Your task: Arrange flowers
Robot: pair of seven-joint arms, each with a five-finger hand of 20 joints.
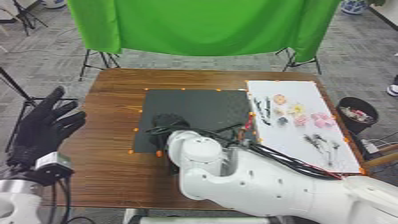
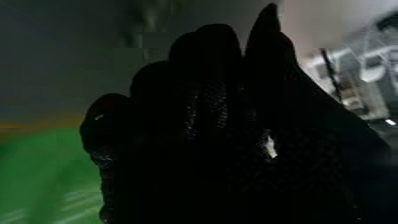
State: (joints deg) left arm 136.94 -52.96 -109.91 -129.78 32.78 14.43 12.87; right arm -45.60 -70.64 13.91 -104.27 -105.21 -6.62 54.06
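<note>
- While a dark bin [image 1: 357, 114] stands on the floor beside the right edge of the table [image 1: 115, 130], pale and pinkish bits lie inside it; what they are is too small to tell.
- Two blue-and-white containers, one far left [image 1: 53, 2] and one far right [image 1: 354, 6], stand on the floor beyond the table; their contents cannot be made out.
- The left robot hand [image 1: 46, 127] is raised at the left side of the table, its fingers spread apart.
- The right robot hand [image 1: 169, 121] is at the left part of the dark mat [image 1: 200, 102]; its fingers are nearly together, whether clamped on something cannot be told, and it is held above the mat.
- The task's flowers lie loose on the white sheet [image 1: 306, 90] to the right of the mat: a peach flower [image 1: 280, 99] toward the far end, a yellow flower [image 1: 296, 108] just nearer, and pink flowers [image 1: 322, 119] beside a grey-blue flower [image 1: 282, 121].
- Dark stems [image 1: 263, 110] lie along the left side of that sheet, and greyish sprigs [image 1: 320, 145] lie nearer, past the flowers.
- A green cloth [image 1: 204, 27] hangs beyond the far edge of the table.
</note>
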